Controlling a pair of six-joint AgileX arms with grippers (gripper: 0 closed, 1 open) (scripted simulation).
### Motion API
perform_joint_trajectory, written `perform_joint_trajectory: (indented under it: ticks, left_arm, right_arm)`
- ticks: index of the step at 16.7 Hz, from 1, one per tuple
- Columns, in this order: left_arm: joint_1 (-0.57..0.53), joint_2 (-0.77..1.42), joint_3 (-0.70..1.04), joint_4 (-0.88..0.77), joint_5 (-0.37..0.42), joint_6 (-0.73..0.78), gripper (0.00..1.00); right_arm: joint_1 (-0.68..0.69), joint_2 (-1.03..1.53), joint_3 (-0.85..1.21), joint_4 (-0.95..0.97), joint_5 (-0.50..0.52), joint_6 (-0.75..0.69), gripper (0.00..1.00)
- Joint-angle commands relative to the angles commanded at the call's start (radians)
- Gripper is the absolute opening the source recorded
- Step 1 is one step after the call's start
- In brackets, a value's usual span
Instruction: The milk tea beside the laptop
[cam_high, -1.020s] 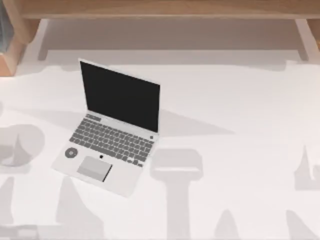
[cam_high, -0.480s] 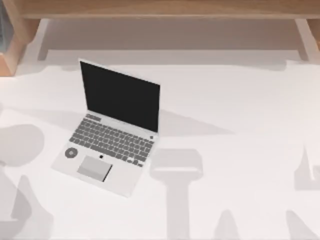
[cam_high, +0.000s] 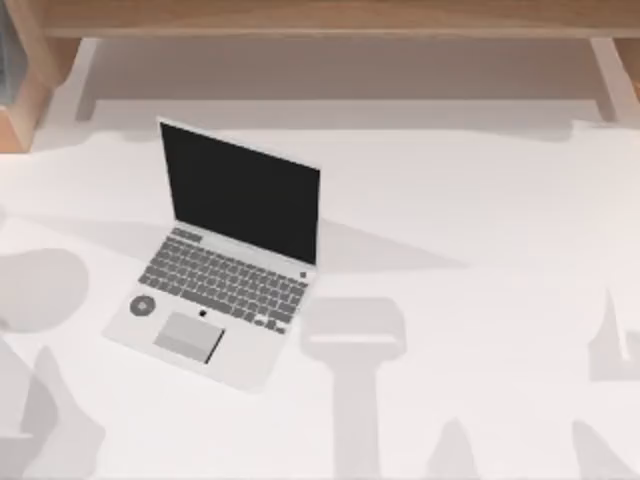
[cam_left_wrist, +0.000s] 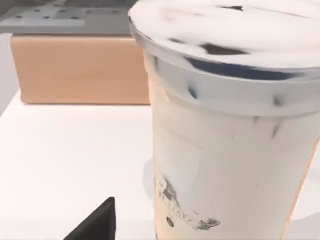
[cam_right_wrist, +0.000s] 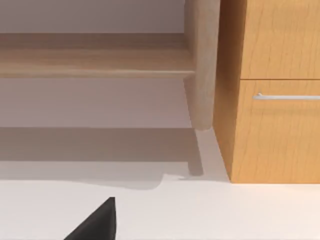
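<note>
Close in front of my left wrist stands the milk tea (cam_left_wrist: 230, 125), upright; my grip I cannot tell, while open table (cam_high: 480, 250) lies right of the laptop (cam_high: 225, 255).

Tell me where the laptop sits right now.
In the top view the laptop stands open on the white table, on its left half, screen towards the wooden shelf along the far edge.

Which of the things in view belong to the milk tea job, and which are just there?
Belongs to the job:
- tall clear plastic cup of creamy milk tea with a white lid, close to the left wrist camera
- small silver laptop, black screen, open, on the white table's left half

Just there:
- light wooden shelf along the back
- wooden drawer cabinet with a metal handle
</note>
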Motion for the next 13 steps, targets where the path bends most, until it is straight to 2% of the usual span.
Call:
perform_joint_trajectory:
  ticks: [8, 13]
  left_arm:
    - [-0.206, 0.296, 0.206, 0.129, -0.195, -0.066, 1.0]
    - [-0.219, 0.309, 0.218, 0.135, -0.208, -0.07, 1.0]
  right_arm:
    - [0.0, 0.0, 0.0, 0.0, 0.0, 0.0, 1.0]
    - [0.0, 0.0, 0.0, 0.0, 0.0, 0.0, 1.0]
